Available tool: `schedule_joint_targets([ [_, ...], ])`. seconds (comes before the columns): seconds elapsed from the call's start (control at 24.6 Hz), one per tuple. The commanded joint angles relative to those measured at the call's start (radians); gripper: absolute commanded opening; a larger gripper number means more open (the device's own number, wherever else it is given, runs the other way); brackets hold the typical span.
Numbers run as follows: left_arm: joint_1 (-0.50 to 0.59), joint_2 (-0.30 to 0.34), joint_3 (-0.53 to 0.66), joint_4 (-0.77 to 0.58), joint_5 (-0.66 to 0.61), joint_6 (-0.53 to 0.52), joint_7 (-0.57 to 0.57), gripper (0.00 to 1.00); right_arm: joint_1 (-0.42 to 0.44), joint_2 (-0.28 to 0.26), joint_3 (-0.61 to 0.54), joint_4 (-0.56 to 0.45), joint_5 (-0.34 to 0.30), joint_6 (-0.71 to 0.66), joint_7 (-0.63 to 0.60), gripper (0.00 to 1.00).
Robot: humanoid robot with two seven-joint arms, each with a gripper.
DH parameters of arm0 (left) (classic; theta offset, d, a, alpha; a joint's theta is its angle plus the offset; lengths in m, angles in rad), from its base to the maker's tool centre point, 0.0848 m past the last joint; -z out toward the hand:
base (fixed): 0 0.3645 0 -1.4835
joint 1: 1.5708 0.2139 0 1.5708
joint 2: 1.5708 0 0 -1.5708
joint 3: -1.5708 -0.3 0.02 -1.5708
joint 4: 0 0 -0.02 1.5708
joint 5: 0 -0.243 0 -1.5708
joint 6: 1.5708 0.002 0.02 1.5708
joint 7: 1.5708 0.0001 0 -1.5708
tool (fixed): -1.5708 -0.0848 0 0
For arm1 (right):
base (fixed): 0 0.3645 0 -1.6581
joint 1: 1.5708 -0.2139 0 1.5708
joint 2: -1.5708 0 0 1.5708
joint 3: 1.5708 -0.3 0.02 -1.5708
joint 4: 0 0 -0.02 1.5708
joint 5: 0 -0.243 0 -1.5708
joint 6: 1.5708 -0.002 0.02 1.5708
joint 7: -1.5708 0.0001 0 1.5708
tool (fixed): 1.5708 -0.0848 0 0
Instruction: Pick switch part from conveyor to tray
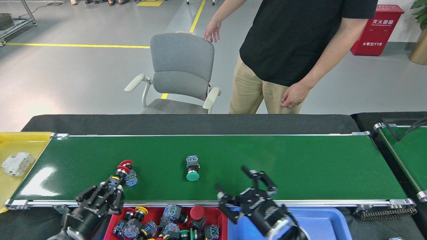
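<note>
Person [293, 40] and grey chair [181, 71] behind conveyor [300, 160], close together.

Both arms [83, 216] end in black, ribbed wrists — the right gripper [248, 190] with black, jointed fingers [263, 178].

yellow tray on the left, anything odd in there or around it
One thing stands out: a white blocky part lies in the yellow tray past the conveyor's left end. It looks nothing like the coloured push-button switches on the belt and in the red tray. It lies tilted, apart from everything else.
</note>
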Motion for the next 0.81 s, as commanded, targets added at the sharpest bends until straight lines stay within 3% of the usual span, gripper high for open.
schedule_joint_targets([
  [0.0,0.036,-0.030,-0.023,-0.072,-0.005,-0.059,-0.032,0.48,0.033,-0.009,-0.083,-0.009,-0.003,0.131,-0.036,1.00],
  [0.08,0.088,-0.074,-0.052,-0.115,-0.014,-0.059,-0.040,1.00,0.075,-0.041,-0.144,-0.009,-0.003,0.218,-0.056,1.00],
  [0.16,0.122,-0.094,-0.065,-0.116,-0.014,-0.061,-0.039,1.00,0.115,-0.095,-0.178,-0.009,-0.006,0.237,-0.064,1.00],
  [0.45,0.145,-0.100,0.001,-0.116,-0.012,-0.016,-0.031,1.00,0.216,-0.124,-0.212,-0.067,-0.055,0.217,-0.064,1.00],
  [0.61,0.143,-0.095,0.126,-0.116,-0.014,0.123,-0.031,1.00,0.266,-0.190,-0.230,-0.118,-0.175,0.084,-0.065,1.00],
  [0.69,0.142,-0.083,0.190,-0.116,-0.017,0.203,-0.031,1.00,0.266,-0.202,-0.236,-0.127,-0.195,0.022,-0.065,1.00],
  [0.77,0.142,-0.053,0.247,-0.116,-0.019,0.215,-0.031,1.00,0.266,-0.205,-0.258,-0.132,-0.209,-0.061,-0.064,1.00],
])
